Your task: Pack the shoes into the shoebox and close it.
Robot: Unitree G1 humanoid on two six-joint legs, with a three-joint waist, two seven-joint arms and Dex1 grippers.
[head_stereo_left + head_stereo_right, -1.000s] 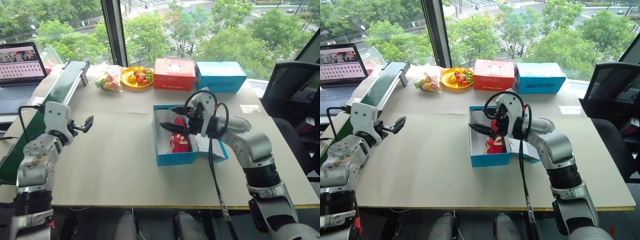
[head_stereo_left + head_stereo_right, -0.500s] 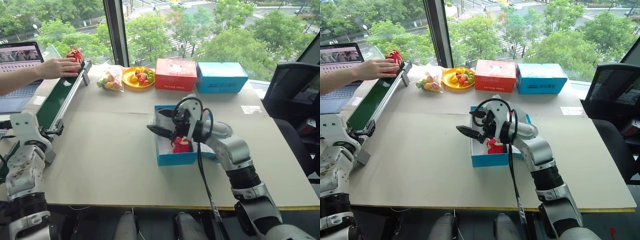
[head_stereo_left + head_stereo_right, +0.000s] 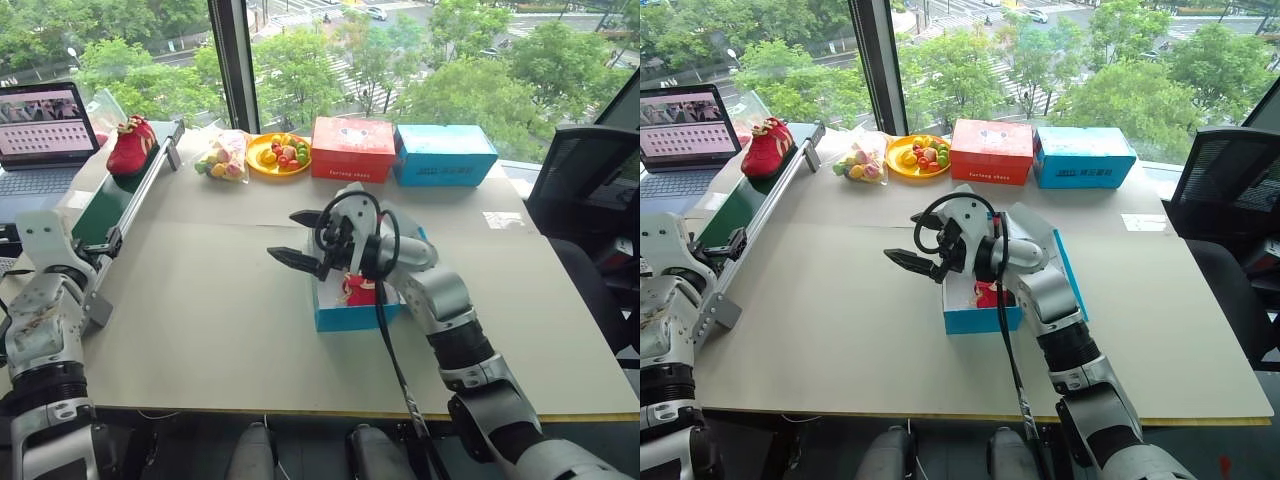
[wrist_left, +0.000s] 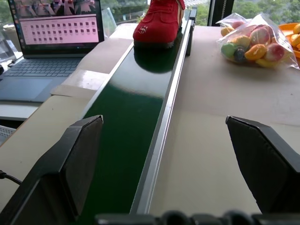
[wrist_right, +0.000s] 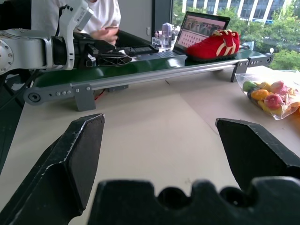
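Right gripper (image 3: 296, 240) further left, level, agape

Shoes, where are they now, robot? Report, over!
Both claws open, empty. One shoe in the shoebox, other shoe waiting on the green conveyor. Right claw left of box. Nothing blocking.

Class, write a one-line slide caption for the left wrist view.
Open left tool faces a red shoe on the green conveyor belt.

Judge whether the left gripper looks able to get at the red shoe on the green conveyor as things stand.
Probably yes. The left gripper is open, facing along the conveyor, and nothing lies between it and the shoe at the far end.
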